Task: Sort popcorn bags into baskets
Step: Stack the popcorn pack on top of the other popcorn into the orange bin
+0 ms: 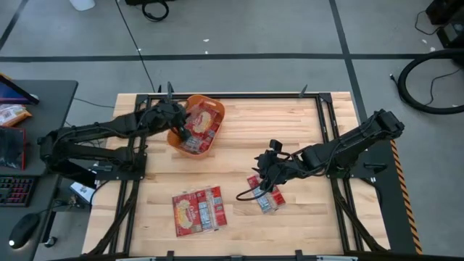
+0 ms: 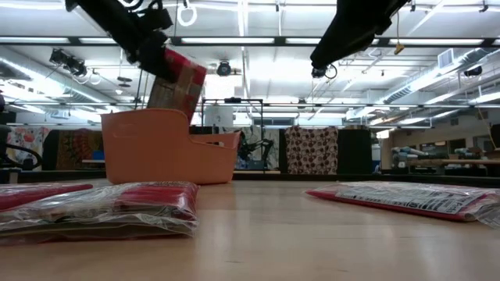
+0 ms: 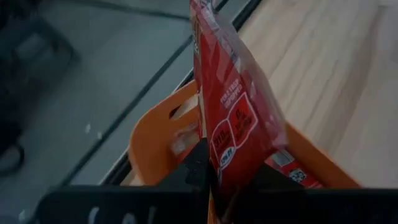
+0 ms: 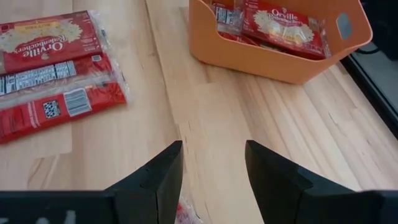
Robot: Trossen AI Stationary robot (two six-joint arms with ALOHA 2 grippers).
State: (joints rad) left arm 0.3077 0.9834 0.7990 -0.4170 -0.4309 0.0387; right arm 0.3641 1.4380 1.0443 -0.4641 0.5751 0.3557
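My left gripper [image 1: 181, 127] is shut on a red popcorn bag [image 3: 233, 112] over the orange basket [image 1: 206, 109] at the table's far left. The basket holds several more bags [image 4: 283, 25]. My right gripper [image 4: 211, 180] hangs open in the air over the table's right middle, high above a single bag [image 1: 267, 197] that lies flat on the wood. It touches nothing. Near the front edge, a group of bags [image 1: 197, 210] lies flat side by side. My left gripper pinches the bag's near end [image 3: 225, 163] between its two fingers, and the bag shows edge-on between them. The fingers slant downward from the table's left. The bag [image 2: 178, 82] is tilted, lifted off the table, and its lower end reaches the basket's rim [image 2: 156, 113].
The black frame rails [image 1: 326, 130] run along the table's left, right and far edges. Bare wood lies between the basket and the flat bags. Left of the table stands a desk with a keyboard [image 1: 14, 190] and a mouse.
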